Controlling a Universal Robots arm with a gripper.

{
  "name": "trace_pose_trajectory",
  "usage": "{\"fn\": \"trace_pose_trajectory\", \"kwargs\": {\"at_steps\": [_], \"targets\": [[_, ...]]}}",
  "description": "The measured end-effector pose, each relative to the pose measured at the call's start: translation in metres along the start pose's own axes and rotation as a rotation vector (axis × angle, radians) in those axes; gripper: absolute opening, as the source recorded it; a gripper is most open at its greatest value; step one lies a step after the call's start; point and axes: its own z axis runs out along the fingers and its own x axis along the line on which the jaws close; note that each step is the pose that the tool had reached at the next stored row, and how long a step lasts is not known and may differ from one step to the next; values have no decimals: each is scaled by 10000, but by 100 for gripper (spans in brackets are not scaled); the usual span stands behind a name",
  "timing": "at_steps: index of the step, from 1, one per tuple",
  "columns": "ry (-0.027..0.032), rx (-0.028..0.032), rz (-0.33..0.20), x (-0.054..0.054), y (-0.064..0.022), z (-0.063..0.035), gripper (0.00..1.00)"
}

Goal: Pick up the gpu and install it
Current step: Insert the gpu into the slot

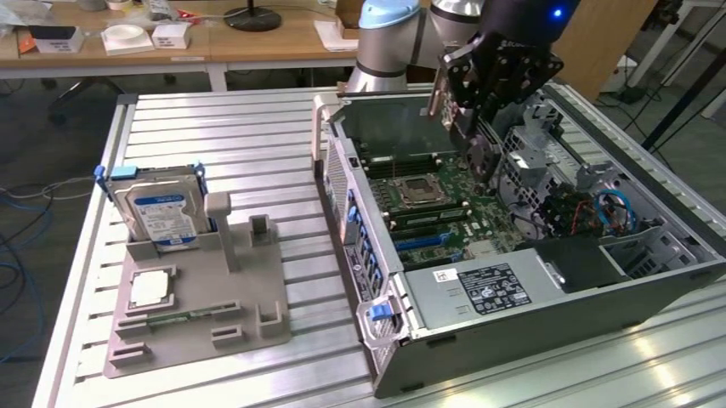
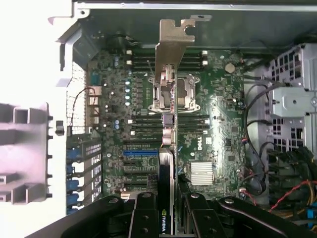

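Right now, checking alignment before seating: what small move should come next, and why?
Probably a slow descent toward the blue slot. The end effector grips the thin black expansion card with a silvery end bracket above the green motherboard, and the card is not yet seated.

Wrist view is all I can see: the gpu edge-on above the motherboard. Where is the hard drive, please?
Observer: The hard drive stands upright in a grey holder, at the exterior view's left of the case.
Operator: Does the holder carry anything else?
Observer: A square chip lies flat in front of the drive.
Operator: And the arm?
Observer: It stands behind the case's far end, jaws shut on the gpu.
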Motion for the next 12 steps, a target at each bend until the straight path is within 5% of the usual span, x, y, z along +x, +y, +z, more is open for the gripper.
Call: {"fn": "trace_pose_trajectory", "kwargs": {"at_steps": [12], "targets": [[238, -34, -2161, 0, 0, 0, 26]]}}
